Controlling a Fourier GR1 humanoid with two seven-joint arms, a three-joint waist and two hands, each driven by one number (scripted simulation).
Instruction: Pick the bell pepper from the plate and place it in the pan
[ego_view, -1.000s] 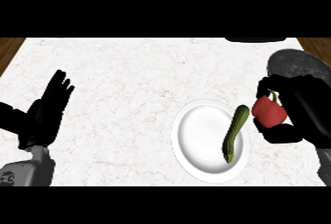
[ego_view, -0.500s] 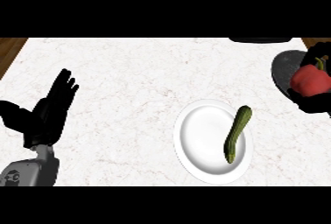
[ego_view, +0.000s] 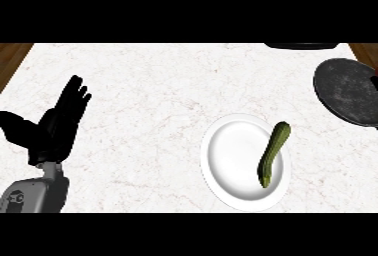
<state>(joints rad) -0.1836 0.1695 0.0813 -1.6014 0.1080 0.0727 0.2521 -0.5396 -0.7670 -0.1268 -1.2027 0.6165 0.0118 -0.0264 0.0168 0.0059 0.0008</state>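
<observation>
Risk: bell pepper is seen only as a red sliver over pan (ego_view: 347, 92), where pan is cut by view's edge at 3 o'clock. Placement cannot be checked; a release beyond hidden rim could go unnoticed. Second risk: long green vegetable (ego_view: 272, 155), laid along plate's 3 o'clock side, could be mistaken for target. Left hand (ego_view: 55, 127) is held at 9 o'clock over counter (ego_view: 162, 85), fingers straight and spread, nothing held or touched. Right hand barely shown; state cannot be told.
</observation>
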